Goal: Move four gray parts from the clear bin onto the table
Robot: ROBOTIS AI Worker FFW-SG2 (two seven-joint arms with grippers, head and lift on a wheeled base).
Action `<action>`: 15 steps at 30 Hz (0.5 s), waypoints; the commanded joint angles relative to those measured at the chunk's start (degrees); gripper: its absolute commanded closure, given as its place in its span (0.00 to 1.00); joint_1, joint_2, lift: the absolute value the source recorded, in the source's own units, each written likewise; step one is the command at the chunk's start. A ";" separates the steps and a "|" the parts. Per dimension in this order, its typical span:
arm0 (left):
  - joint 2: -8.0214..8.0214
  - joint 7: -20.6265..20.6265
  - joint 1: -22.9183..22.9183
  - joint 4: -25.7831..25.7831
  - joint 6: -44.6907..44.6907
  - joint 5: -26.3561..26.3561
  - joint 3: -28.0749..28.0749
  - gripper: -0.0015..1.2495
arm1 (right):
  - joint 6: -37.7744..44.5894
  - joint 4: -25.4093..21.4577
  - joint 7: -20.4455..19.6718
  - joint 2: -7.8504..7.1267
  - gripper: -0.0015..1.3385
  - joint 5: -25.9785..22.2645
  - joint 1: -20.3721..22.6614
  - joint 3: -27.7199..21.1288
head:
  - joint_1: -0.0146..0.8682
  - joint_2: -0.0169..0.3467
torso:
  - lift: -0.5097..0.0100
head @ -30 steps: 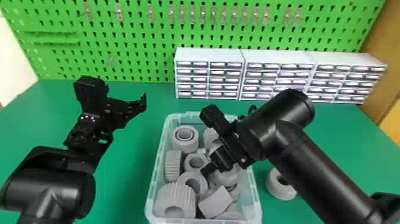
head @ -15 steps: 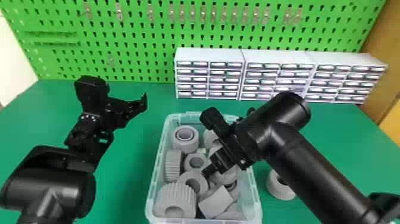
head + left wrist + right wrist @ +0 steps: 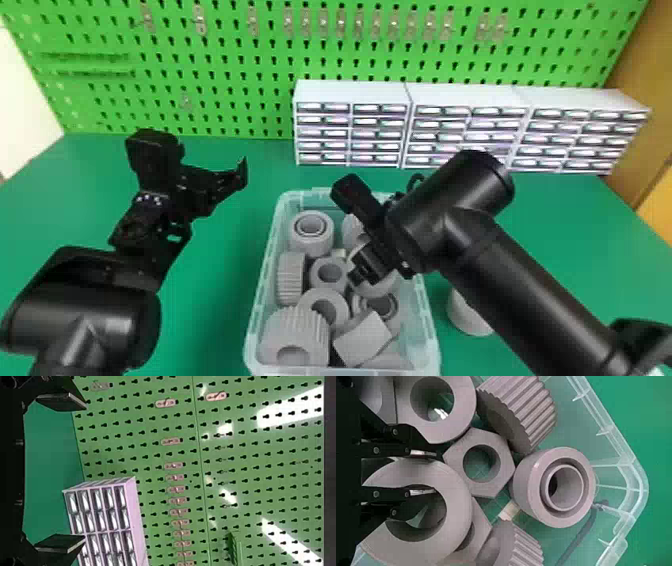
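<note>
Clasping a gray ring (image 3: pixel 459 504) by its wall, the right gripper (image 3: pixel 361 276) reaches into the clear bin (image 3: pixel 263 280), partly hiding it. The left gripper (image 3: pixel 205 192), fingers spread, hangs left. Another gray part (image 3: pixel 467 320) (half covered by the arm (image 3: pixel 520 280)) sits right, on the table (image 3: pixel 220 300).

The clear bin (image 3: pixel 637 479) looks like glossy plastic, the gray parts (image 3: pixel 459 494) matt plastic, the table (image 3: pixel 210 280) smooth.
</note>
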 commanded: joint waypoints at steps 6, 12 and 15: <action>0.00 0.00 0.02 0.00 0.01 0.01 0.00 0.09 | 0.01 -0.69 0.00 0.09 0.78 1.40 0.08 0.36 | 0.78 0.14 | 0.89; 0.00 0.00 0.02 0.00 0.01 0.01 0.00 0.09 | -0.17 -2.36 0.00 0.18 0.78 3.42 -0.18 -0.52 | 0.78 0.14 | 0.89; 0.00 0.00 0.02 -0.09 0.01 0.01 0.00 0.09 | -0.61 -3.51 0.00 0.26 0.78 3.95 -0.45 -1.05 | 0.78 0.14 | 0.89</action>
